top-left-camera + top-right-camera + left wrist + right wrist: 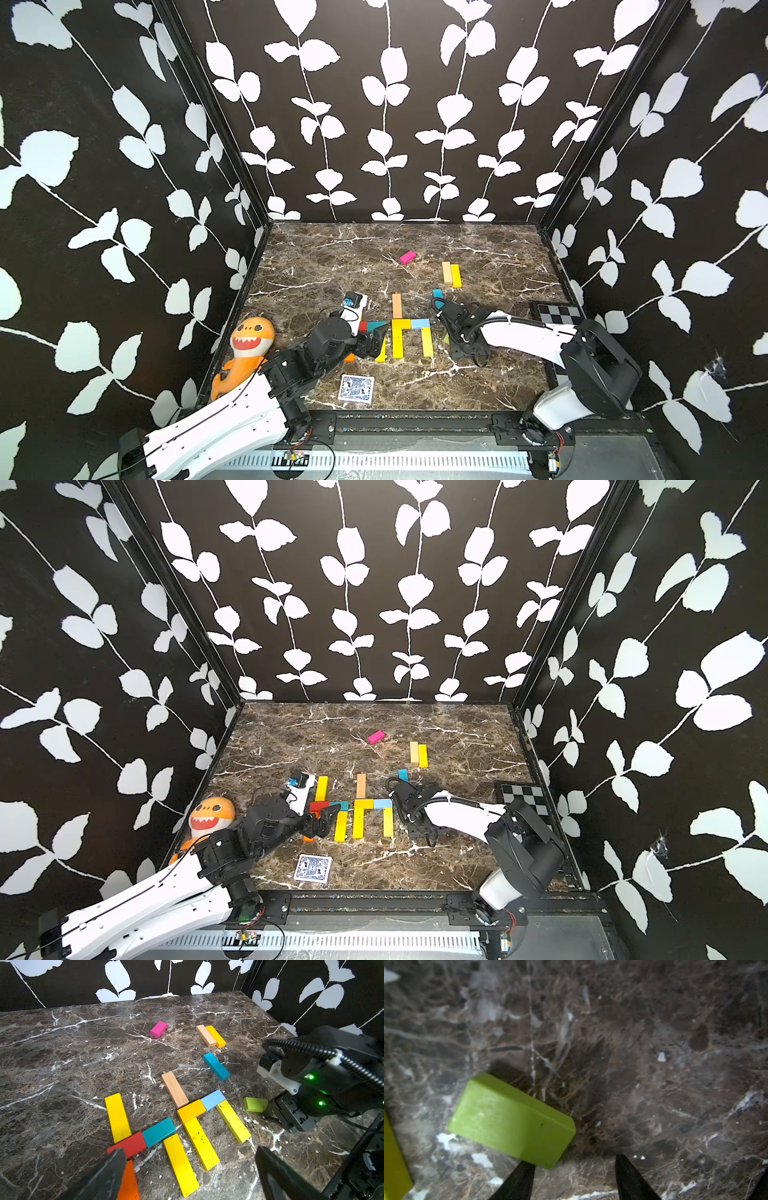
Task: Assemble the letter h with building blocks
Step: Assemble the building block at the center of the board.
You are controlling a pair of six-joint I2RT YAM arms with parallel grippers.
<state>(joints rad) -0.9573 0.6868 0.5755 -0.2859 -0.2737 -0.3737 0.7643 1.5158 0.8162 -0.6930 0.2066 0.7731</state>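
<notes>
An h of blocks [193, 1109] appeared complete near the middle of the tabletop's [478, 386] front edge. Left tool [190, 1152] stood fully open and empty. Right tool [573, 1160] stood part-open, gripping nothing, with a green block [512, 1118] lying loose beside it.

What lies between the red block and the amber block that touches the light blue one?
A teal block lies flat there, its end against the red block, near the amber block. The left wrist view shows it.
</notes>
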